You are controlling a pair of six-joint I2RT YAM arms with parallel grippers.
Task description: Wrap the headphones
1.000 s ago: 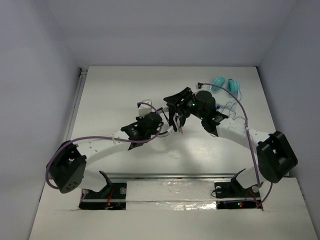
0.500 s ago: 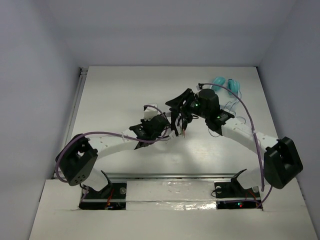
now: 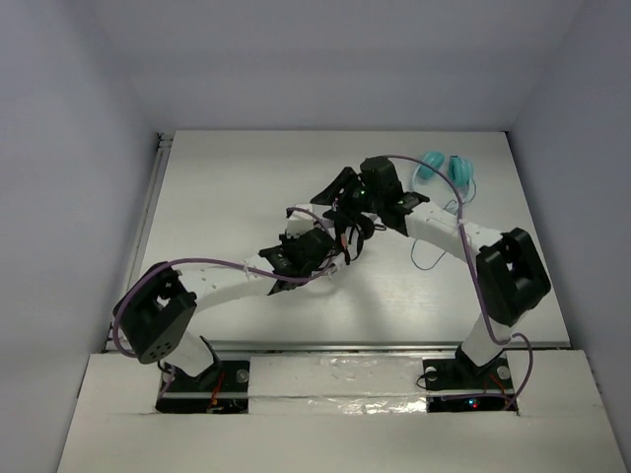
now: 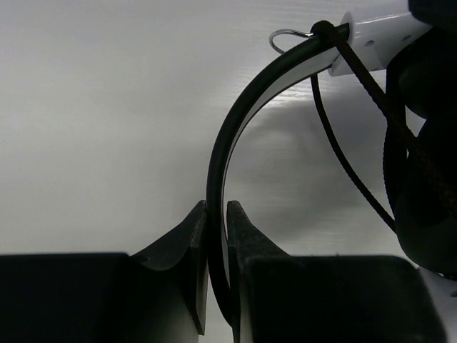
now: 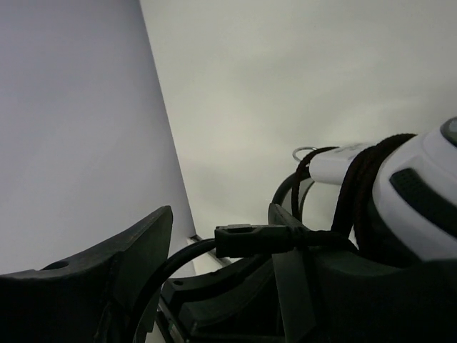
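Note:
The black-and-white headphones point(image 3: 352, 229) hang above the table's middle between my two grippers. My left gripper point(image 3: 335, 254) is shut on the thin black headband point(image 4: 220, 143), which rises between its fingers to the white slider point(image 4: 378, 32). Part of the long black cable point(image 4: 343, 157) is wound round the cup end point(image 5: 364, 179), beside the white shell point(image 5: 428, 186). My right gripper point(image 3: 337, 187) sits just beyond the headphones. In the right wrist view it point(image 5: 221, 209) is open, and the cable's black plug point(image 5: 250, 239) lies across the gap, touching no pad that I can see.
Teal headphones point(image 3: 444, 168) with a thin blue cord lie at the far right. The enclosure's side wall point(image 5: 78, 128) is well off to the right gripper's left. Purple arm cables loop beside both arms. The white table point(image 3: 227, 187) extends to the left.
My right arm has drawn in and lowered its gripper over the headphones. My left arm has stayed put since half a second ago, still gripping the headband.

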